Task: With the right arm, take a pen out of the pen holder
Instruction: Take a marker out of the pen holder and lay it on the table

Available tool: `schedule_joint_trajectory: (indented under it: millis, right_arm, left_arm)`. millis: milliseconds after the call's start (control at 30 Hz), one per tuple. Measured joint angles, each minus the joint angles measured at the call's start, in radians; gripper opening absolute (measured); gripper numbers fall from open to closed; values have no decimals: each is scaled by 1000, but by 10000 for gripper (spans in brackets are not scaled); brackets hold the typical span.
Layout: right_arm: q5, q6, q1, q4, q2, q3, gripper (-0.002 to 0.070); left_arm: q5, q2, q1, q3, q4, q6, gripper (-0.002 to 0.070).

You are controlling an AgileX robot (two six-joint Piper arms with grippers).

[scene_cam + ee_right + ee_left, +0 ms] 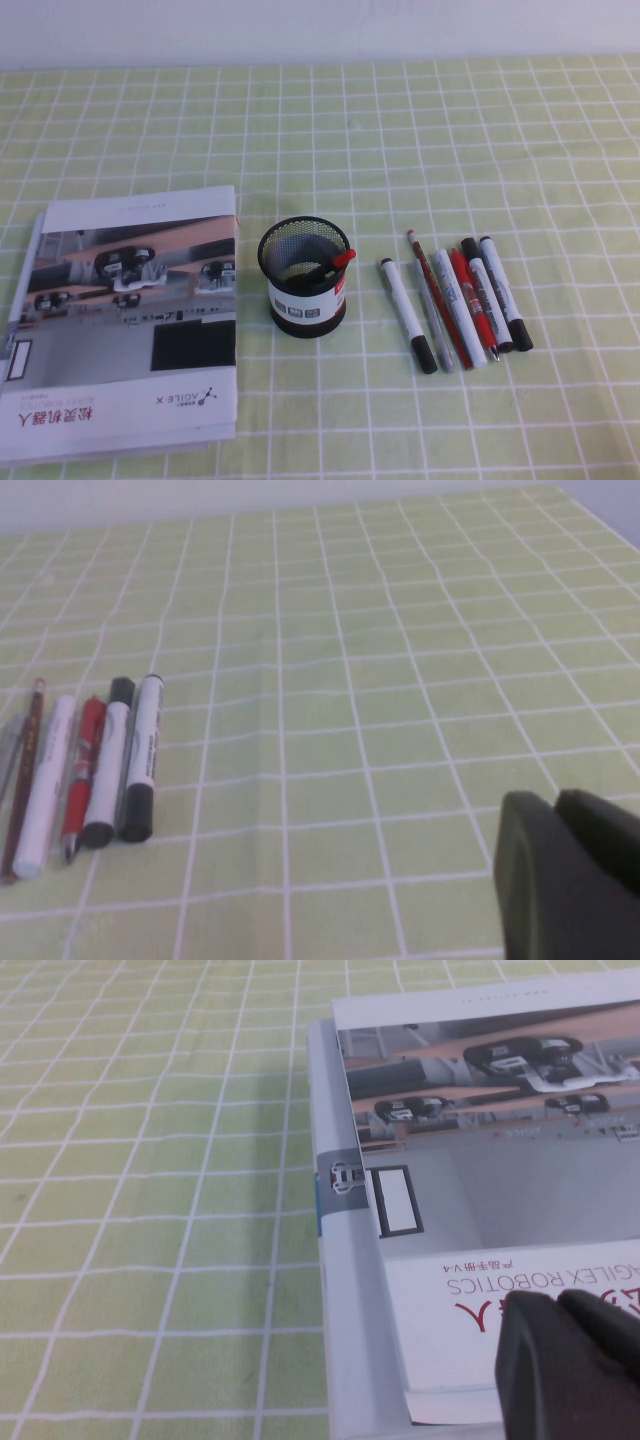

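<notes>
Soft, even light across all three of my feeds, on the bright side.

From the high view the light reads as diffuse and overhead: the pen holder [305, 278] and the pens [455, 300] cast only faint, short shadows on the tablecloth [500, 150], whose grid lines look straight out to the edges. The booklet [130, 320] shows bright white, with its print legible. On the left wrist view I see a pale grey shadow band on the cloth beside the booklet's edge. The left gripper [558, 1305] and the right gripper [555, 802] are dark, blurred masses close to their lenses, and the far cloth softens.
</notes>
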Motion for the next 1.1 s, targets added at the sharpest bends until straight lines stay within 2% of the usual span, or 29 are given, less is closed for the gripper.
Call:
schedule_joint_trajectory:
  millis: [233, 1100]
  right_arm:
    - [87, -14, 0, 0, 0, 0, -13]
    - [91, -17, 0, 0, 0, 0, -13]
  left_arm:
    - [0, 0, 0, 0, 0, 0, -6]
    - [0, 0, 0, 0, 0, 0, -6]
